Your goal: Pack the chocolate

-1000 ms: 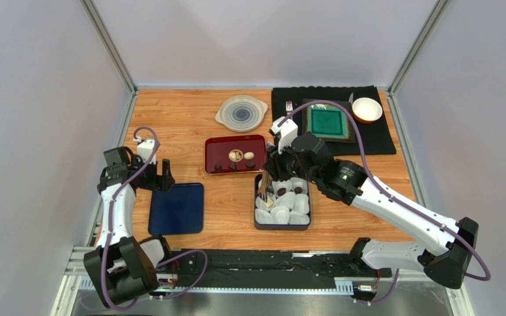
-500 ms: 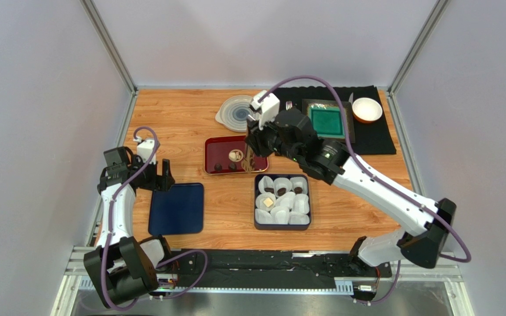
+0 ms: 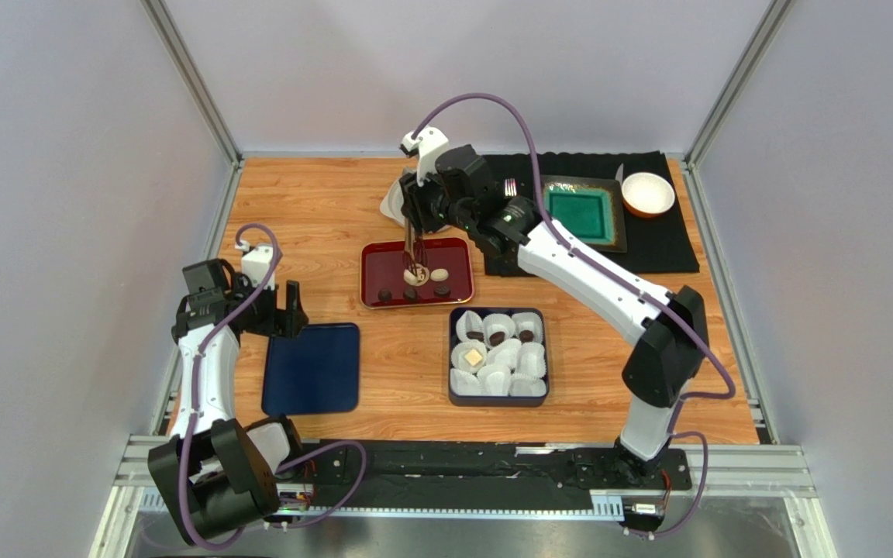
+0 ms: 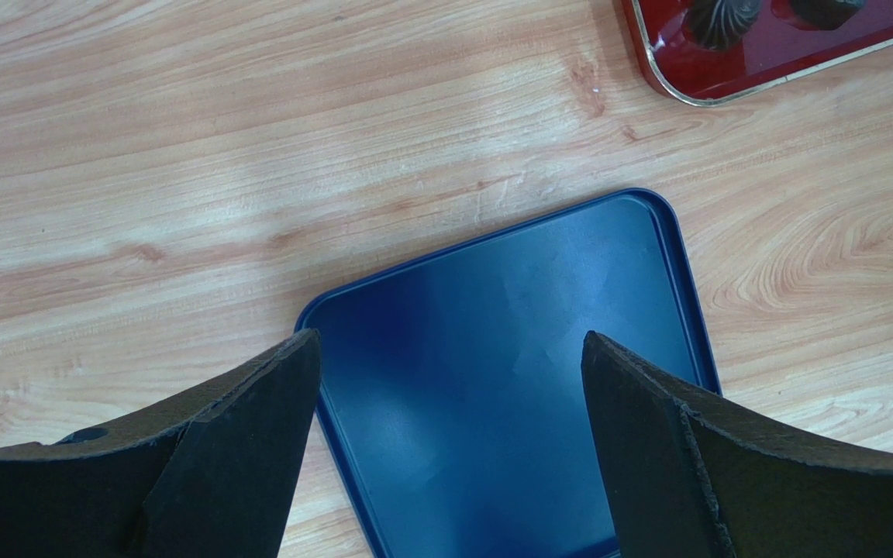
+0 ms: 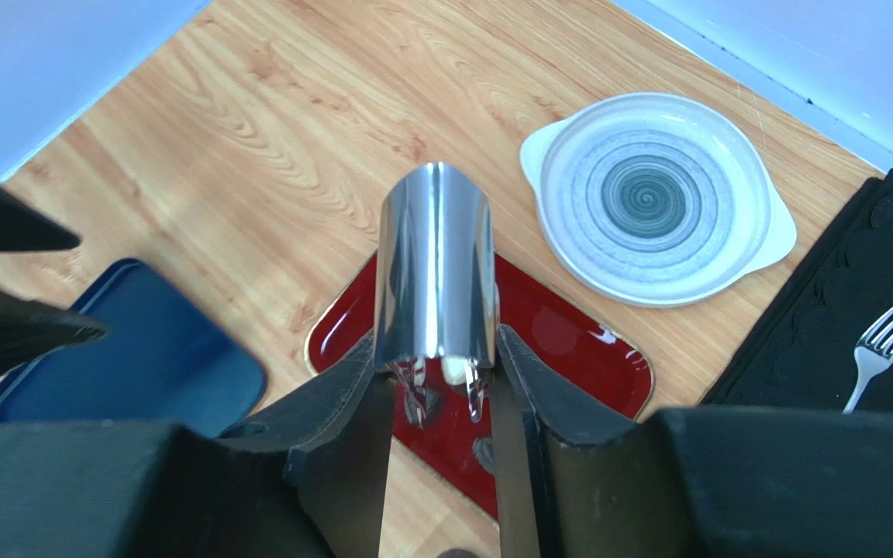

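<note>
Your right gripper point(image 3: 416, 228) is clamped on a pair of shiny metal tongs point(image 5: 434, 265). One finger presses each side of the polished strip, and the tongs hang tips-down over the glossy red rectangular tray point(image 3: 451, 260) in the middle of the wooden table point(image 3: 311, 215). In the top view the tong tips sit right at a pale round piece near the tray's centre; you cannot tell whether they touch it.

Five bite-sized chocolate pieces point(image 3: 412, 293) lie on that tray. One is the pale round at the tips, a cream-white one sits just at its 3 o'clock, and three dark brown ones form a row along the 6 o'clock edge. More chocolate sits in the dark square box point(image 3: 498, 401) at the red tray's 5 o'clock, nested among crinkled white paper cups point(image 3: 529, 363). At least two dark pieces lie along the box's 12 o'clock side, and a tan one lies toward 9 o'clock.

Your left gripper point(image 4: 449, 349) hangs with its jaws spread wide and nothing between them. It is above the 11 o'clock corner of the flat dark blue tray point(image 4: 509, 448), which lies at the red tray's 8 o'clock.

A round white plate with a grey spiral point(image 5: 655, 198) sits at the red tray's 12 o'clock. At 2 o'clock, a black mat point(image 3: 673, 242) carries a silver fork point(image 5: 882, 341), a green square dish point(image 3: 579, 214) and a small white bowl point(image 3: 647, 193).
</note>
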`<action>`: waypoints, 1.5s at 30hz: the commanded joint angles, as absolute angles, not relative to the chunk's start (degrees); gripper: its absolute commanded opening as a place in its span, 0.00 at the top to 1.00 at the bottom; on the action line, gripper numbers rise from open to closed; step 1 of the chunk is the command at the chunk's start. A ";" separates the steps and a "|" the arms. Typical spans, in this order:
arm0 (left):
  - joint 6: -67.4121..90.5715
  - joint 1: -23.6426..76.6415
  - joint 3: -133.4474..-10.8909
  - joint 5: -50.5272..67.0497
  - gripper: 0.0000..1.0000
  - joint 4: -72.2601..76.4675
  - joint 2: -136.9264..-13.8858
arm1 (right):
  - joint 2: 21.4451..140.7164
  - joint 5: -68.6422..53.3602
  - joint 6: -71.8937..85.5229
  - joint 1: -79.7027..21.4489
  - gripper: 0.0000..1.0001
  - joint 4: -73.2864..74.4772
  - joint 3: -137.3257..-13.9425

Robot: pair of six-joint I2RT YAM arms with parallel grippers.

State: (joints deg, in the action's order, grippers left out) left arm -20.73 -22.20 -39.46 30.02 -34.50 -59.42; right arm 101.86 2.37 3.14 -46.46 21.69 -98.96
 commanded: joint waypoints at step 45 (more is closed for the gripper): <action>-22.76 -24.26 -41.13 31.20 0.09 -33.75 -60.12 | 114.87 -2.90 5.63 -42.36 0.75 14.59 -103.54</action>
State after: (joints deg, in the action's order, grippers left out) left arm -21.15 -23.42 -39.48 30.00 -34.50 -60.27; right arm 115.02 -2.13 5.34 -42.54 17.65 -103.22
